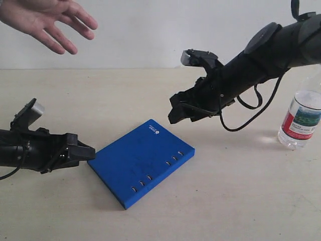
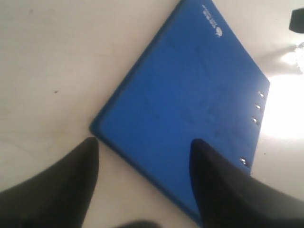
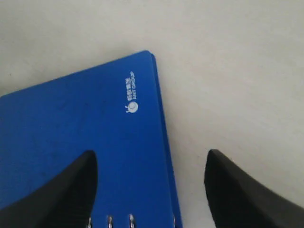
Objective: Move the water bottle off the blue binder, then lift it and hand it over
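On the table (image 1: 241,201), in the exterior view, the blue binder (image 1: 143,163) lies flat at the middle, and the water bottle (image 1: 301,120) stands upright far to the right, well apart from it, so the clearing step looks done. The left tool (image 1: 85,152) sits low against the binder's left corner, the right tool (image 1: 180,113) hangs empty above the far corner, and a person's open hand (image 1: 47,20) waits at the upper left. From the left wrist, the left tool (image 2: 145,145) is spread wide astride the binder (image 2: 190,95) corner, gripping nothing. From the right wrist, the right tool (image 3: 152,154) is equally wide, over the logo corner of the binder (image 3: 80,128). The risk, I judge, is the thin flat binder sliding away instead of lifting, or sagging out of a corner-only pinch.
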